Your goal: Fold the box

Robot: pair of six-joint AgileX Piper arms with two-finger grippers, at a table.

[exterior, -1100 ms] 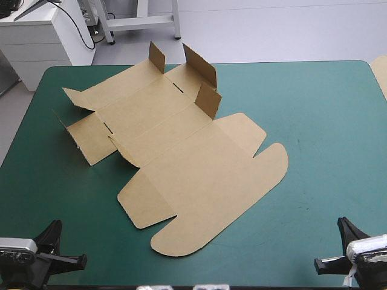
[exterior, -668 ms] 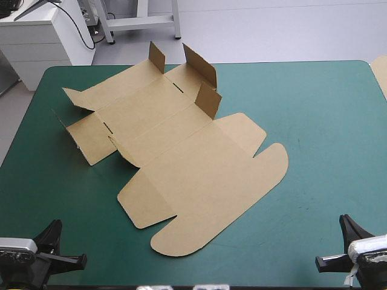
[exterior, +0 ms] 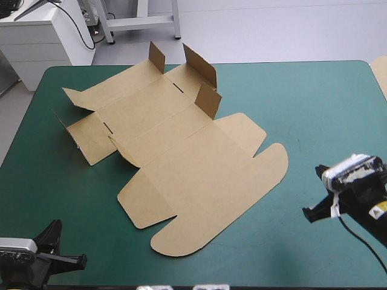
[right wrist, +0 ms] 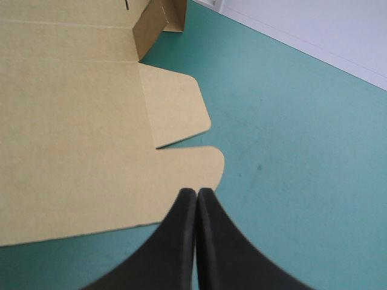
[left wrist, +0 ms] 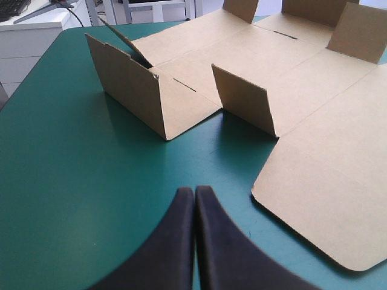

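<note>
- On the teal-green table (exterior: pixel 314 109), left of centre, the box (exterior: pixel 181 157) lies as a cut brown sheet. It is mostly flat, with short flaps (exterior: pixel 207 99) standing at its far and left ends and the rounded lid panel (exterior: pixel 230 193) flat toward the near edge.
- Your left gripper (left wrist: pixel 195 192) sits at the near left corner, fingers pressed together, holding nothing. The right gripper (right wrist: pixel 198 192), likewise closed and empty, hangs over bare table just beside the lid panel's rounded edge.
- Expect the board to be light and stiff, bending cleanly only along its creases. It will likely slide if pushed, so take hold at a free edge: a side flap or the lid's rim.
- Nothing lies between either gripper and the box. A sliver of more board (exterior: pixel 381 75) shows at the table's right edge, well apart.
</note>
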